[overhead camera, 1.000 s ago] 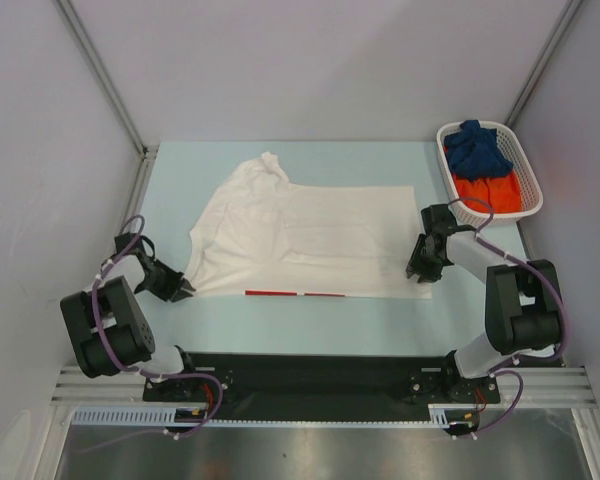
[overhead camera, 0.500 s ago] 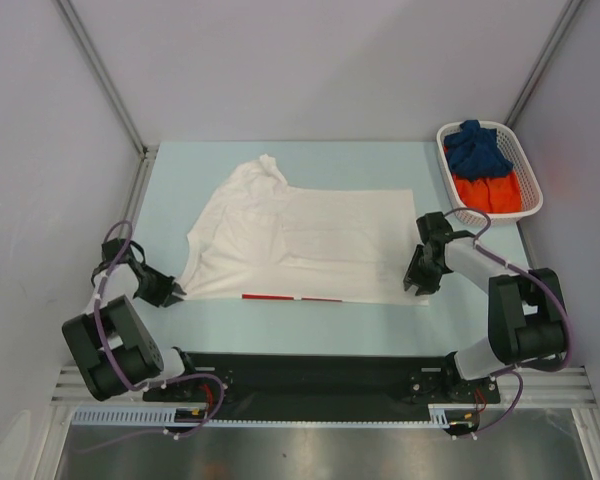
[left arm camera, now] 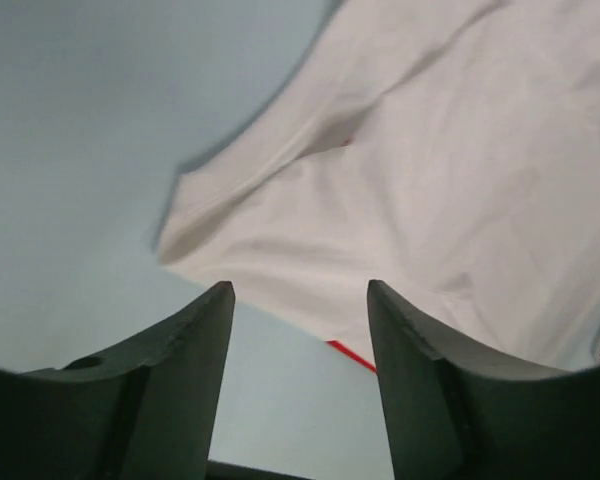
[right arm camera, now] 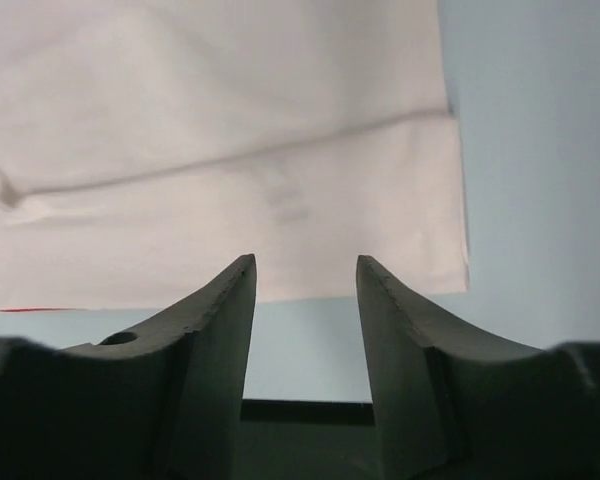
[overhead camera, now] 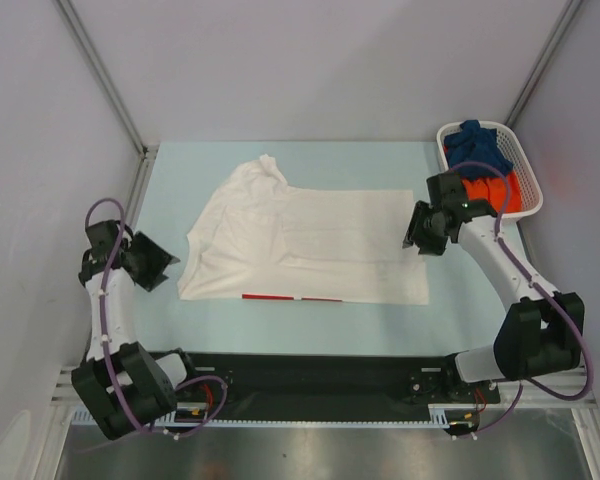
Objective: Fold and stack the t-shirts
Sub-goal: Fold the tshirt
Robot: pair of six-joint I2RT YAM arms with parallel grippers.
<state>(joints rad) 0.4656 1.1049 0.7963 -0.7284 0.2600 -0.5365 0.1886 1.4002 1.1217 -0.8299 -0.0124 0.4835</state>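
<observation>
A white t-shirt (overhead camera: 300,245) lies spread flat on the light blue table (overhead camera: 300,325), with a thin red strip (overhead camera: 292,297) showing at its front edge. My left gripper (overhead camera: 158,262) is open and empty, raised just left of the shirt's front left corner. The left wrist view shows the shirt (left arm camera: 430,180) beyond the open gripper (left arm camera: 300,300). My right gripper (overhead camera: 417,232) is open and empty above the shirt's right edge. The right wrist view shows the shirt (right arm camera: 230,150) past the open gripper (right arm camera: 305,270). A dark blue shirt (overhead camera: 480,148) and an orange shirt (overhead camera: 490,192) lie in the basket.
A white plastic lattice basket (overhead camera: 525,165) stands at the back right of the table, close behind my right arm. Grey walls and metal posts enclose the table. A black rail runs along the near edge.
Both grippers have risen and drawn away from the shirt's front corners, the left one outward to the left, the right one back. The shirt's front edge lies slightly nearer.
</observation>
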